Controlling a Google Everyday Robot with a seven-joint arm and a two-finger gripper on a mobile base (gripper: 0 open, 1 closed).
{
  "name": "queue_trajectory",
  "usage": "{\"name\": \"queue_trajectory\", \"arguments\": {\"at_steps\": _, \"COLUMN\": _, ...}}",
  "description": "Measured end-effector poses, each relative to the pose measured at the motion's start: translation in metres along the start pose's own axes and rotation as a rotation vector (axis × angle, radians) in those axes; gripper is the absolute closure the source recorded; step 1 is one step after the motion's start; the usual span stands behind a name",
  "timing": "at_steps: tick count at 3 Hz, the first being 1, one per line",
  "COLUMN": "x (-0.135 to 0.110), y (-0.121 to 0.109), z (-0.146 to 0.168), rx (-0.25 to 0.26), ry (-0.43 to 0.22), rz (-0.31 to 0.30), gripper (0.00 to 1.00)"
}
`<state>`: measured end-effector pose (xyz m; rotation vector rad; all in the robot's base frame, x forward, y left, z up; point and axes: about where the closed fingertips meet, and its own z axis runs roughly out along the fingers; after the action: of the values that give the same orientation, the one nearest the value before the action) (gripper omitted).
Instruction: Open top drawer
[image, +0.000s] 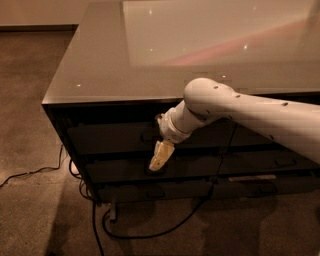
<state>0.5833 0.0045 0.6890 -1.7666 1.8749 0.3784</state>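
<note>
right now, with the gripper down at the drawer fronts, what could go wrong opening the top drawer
1. The gripper hangs low, with its fingertips at the second drawer's pull, so it may catch the wrong pull.
2. A black cable loops on the floor below the cabinet. The base could snag it when backing away.
</note>
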Motion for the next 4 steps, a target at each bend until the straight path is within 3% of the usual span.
{"name": "queue_trajectory", "arguments": {"at_steps": 1, "x": 0.012, "y": 0.002, "z": 0.015, "rx": -0.037, "ry": 0.021, "rz": 0.034, "gripper": 0.00}}
{"name": "queue_trajectory", "arguments": {"at_steps": 2, "x": 0.026, "y": -0.004, "z": 0.026, "rx": -0.045, "ry": 0.030, "rz": 0.079, "gripper": 0.00}}
{"name": "queue_trajectory", "arguments": {"at_steps": 4, "x": 0.029, "y": -0.013, "z": 0.022, "rx": -0.037, "ry": 0.035, "rz": 0.096, "gripper": 0.00}}
